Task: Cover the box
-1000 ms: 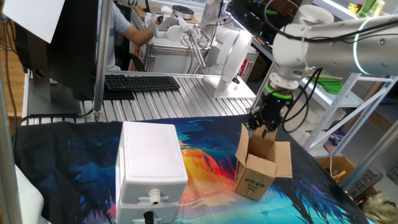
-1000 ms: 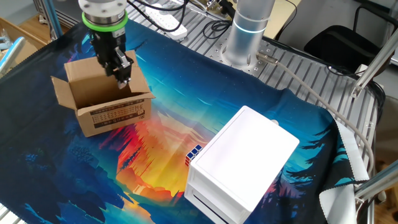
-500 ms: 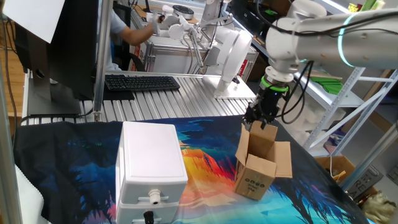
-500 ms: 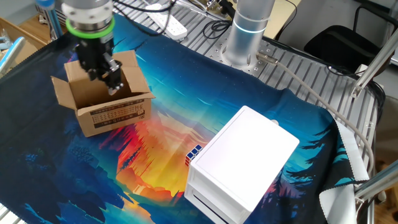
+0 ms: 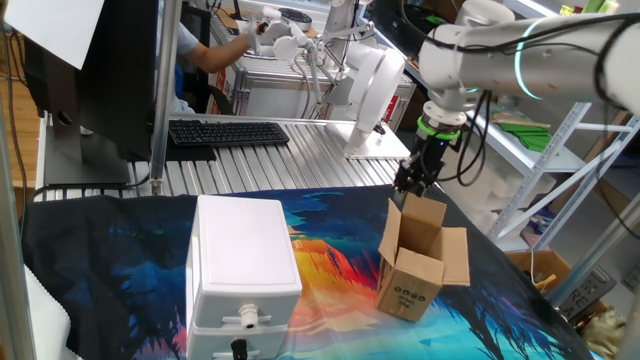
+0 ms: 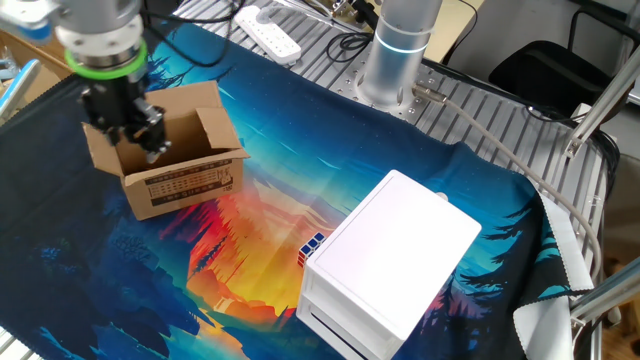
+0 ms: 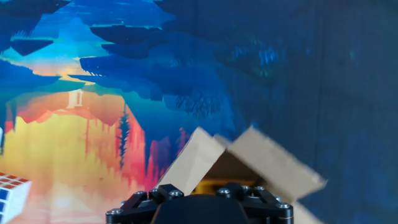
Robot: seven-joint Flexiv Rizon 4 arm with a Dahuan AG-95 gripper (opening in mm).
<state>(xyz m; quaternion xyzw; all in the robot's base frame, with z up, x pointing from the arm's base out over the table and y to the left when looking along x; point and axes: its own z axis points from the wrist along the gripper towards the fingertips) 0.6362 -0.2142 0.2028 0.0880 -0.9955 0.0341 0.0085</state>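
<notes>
The brown cardboard box (image 5: 418,262) stands open on the colourful cloth, with its flaps upright or splayed and black print on its front side. In the other fixed view the box (image 6: 178,170) is at the left. My gripper (image 5: 411,186) hangs just above the box's far flap, at the box's left end in the other fixed view (image 6: 141,135). Its fingers are partly open and hold nothing. In the hand view two box flaps (image 7: 245,158) rise just ahead of the gripper body; the fingertips are out of view there.
A large white plastic case (image 5: 243,258) with a front connector stands left of the box, but right of it in the other fixed view (image 6: 395,255). A small colour cube (image 6: 312,246) lies against it. A keyboard (image 5: 228,132) is behind the cloth, as is the robot base in the other fixed view.
My gripper has moved from over the box's opening toward its far flap and outer edge, staying at about the same height. The box and the white case have not moved.
</notes>
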